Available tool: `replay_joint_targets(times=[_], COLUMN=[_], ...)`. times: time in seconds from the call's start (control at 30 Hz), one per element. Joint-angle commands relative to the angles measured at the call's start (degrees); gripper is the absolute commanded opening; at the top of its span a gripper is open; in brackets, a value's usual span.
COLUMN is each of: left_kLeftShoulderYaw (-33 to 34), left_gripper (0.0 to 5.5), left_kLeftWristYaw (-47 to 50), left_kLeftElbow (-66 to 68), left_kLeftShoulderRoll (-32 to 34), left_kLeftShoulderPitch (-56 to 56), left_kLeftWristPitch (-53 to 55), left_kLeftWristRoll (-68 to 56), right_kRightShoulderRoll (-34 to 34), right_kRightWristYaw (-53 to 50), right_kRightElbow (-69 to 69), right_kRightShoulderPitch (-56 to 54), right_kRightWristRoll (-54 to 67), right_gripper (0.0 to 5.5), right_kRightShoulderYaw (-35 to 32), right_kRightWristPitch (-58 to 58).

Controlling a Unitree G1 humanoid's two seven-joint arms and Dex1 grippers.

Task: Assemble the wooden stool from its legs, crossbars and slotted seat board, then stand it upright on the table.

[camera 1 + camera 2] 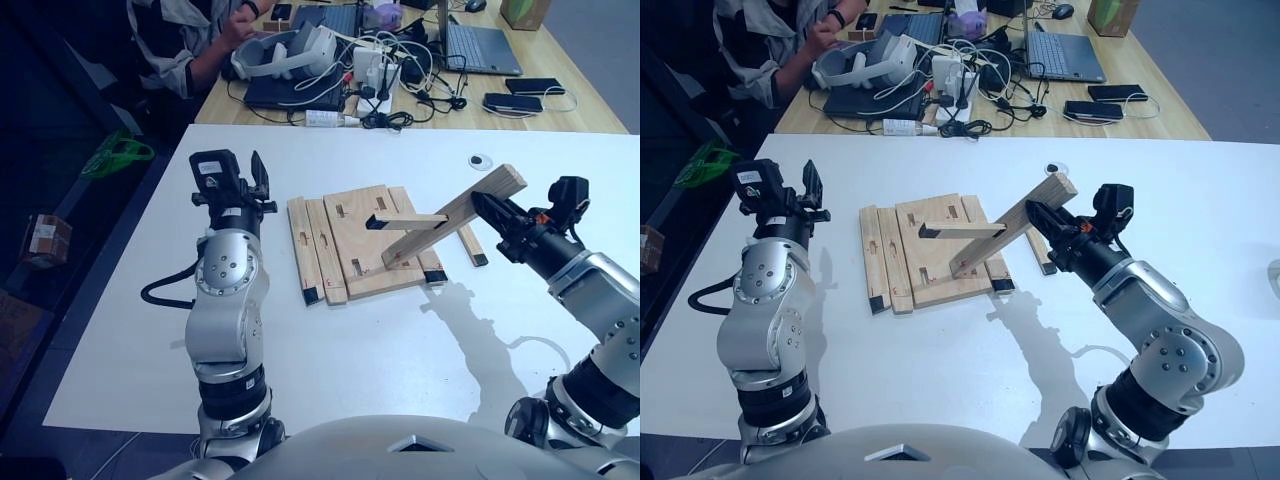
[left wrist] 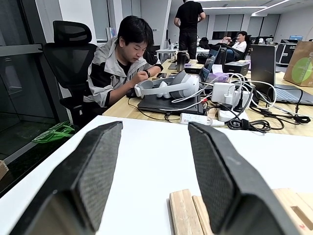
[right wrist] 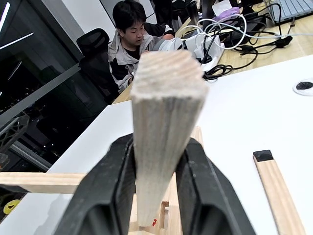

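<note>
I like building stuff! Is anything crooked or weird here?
Yes: the wooden leg in the right end effector slants over the seat board, with a crossbar jutting sideways from it.

1. Seat board: 1, flat on the table. At least 3 slots show in it.
2. Sticks lying flat: 4.
   - 2 side by side just left of the seat board: outer stick, inner stick.
   - 1 edge stick along the seat board's right side.
   - 1 far stick near, further right.
3. Sticks raised over the seat board: 2, a thick leg and a thin crossbar, joined.
4. Grippers: 2, the left gripper left of the seat board, the right gripper right of it.
5. Round disc: 1, behind the seat board, to the right.
6. On the desk well behind the seat board:
   - 2 phones
   - 1 headset
   - 2 open laptops
</note>
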Motion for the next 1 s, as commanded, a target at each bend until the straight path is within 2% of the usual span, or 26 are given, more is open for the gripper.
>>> replay_joint_targets(times=[0.03,0.2,0.57,1.0], left_kLeftShoulderYaw=[0.64,0.91,0.45,0.85], left_gripper=[2.46,2.46,2.46,2.46], left_kLeftWristYaw=[0.18,0.43,-0.85,-0.94], left_kLeftElbow=[-1.27,-1.86,-0.51,3.05], left_kLeftShoulderRoll=[-0.10,-0.44,0.14,-0.19], left_kLeftShoulderPitch=[1.03,1.46,-1.22,-4.20], left_kLeftWristPitch=[0.39,0.67,0.85,-1.18], left_kLeftWristRoll=[0.68,1.10,1.47,1.01], right_kRightShoulderRoll=[-6.39,-9.08,-18.33,-24.99], right_kRightWristYaw=[-0.33,0.53,9.07,15.84], right_kRightElbow=[3.84,7.38,19.38,27.34], right_kRightShoulderPitch=[-0.62,-3.98,-14.54,-12.31], right_kRightWristRoll=[-0.98,3.20,5.89,-0.04], right_gripper=[0.98,0.98,0.98,0.98], right_kRightShoulderYaw=[-0.28,-2.07,3.33,9.66], right_kRightWristPitch=[1.28,2.73,-3.65,-14.10])
